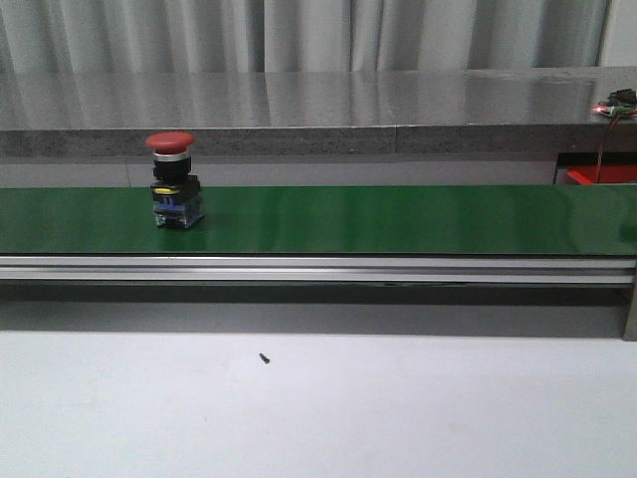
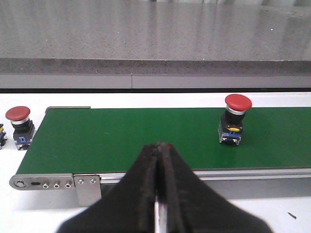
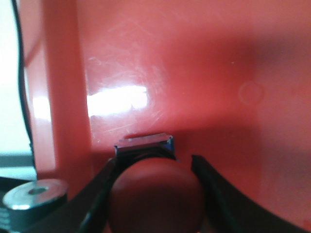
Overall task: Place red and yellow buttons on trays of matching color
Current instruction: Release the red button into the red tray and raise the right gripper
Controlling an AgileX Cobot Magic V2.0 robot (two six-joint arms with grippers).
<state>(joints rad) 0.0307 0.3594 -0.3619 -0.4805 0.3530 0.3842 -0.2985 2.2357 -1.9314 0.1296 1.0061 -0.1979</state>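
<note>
Right now the right gripper [image 3: 154,194] has its two dark fingers [image 3: 99,194] pressed against either side of a red button [image 3: 155,196], gripping its mushroom cap, with the button's square body showing just beyond the cap. Directly behind it lies the glossy floor of the red tray [image 3: 194,73], and one raised wall of that tray runs along one side; whether the button already touches the tray floor I cannot tell from this close view.

Over at the left arm, the left gripper [image 2: 160,150] is closed on nothing, its black fingers meeting in a thin seam. It sits high above the desk, well back from the green conveyor belt [image 2: 136,141]. A second red button [image 1: 175,179] stands upright on the belt, toward its left end in the front view, well apart from the left gripper and off to one side of it. A third red button [image 2: 20,126] stands upright on the white desk [image 1: 318,408] just past the belt's end, beside the metal end bracket [image 2: 53,183].

A corner of the red tray [image 1: 600,175] peeks out behind the belt's far right end.
</note>
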